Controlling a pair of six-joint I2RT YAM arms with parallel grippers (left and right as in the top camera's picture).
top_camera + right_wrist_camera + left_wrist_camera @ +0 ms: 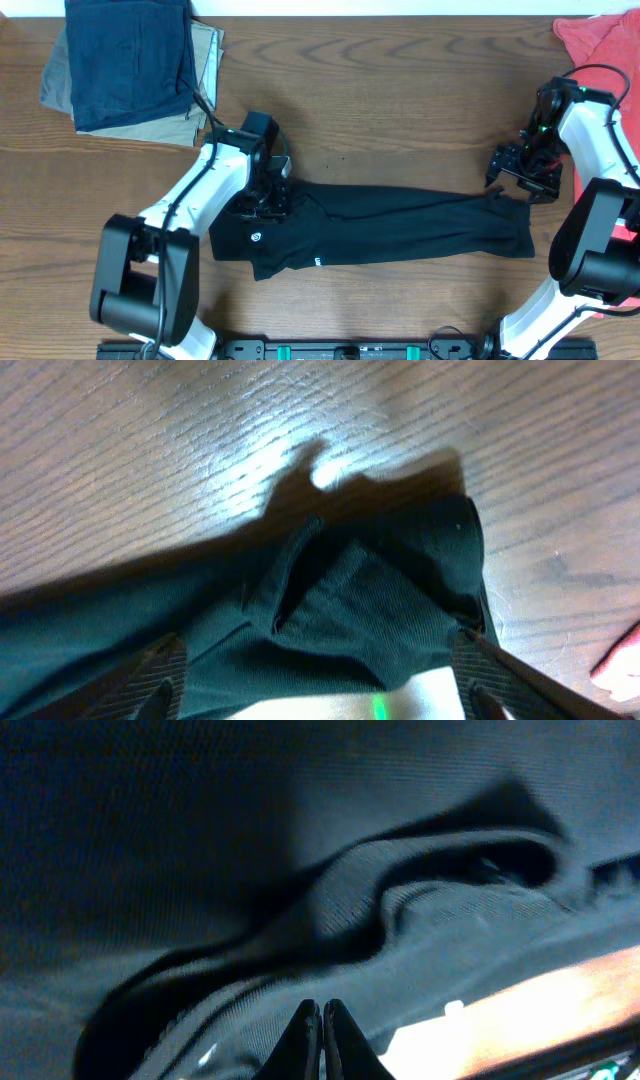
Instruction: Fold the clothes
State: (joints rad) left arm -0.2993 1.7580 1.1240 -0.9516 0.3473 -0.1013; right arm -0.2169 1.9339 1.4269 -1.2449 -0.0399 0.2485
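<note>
Black soft-fabric shirt with small white logos point(400, 225) lies along the brown wooden worktop point(400, 100), narrowed to a long band, crosswise folds apparently left; left hand point(264, 198) pressed together at one end, right hand point(520, 180) spread apart over the other

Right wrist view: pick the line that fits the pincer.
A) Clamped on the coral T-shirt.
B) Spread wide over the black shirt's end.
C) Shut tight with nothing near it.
B: the right pincer stands wide open, one side in each lower corner, the black shirt bunched between them.
</note>
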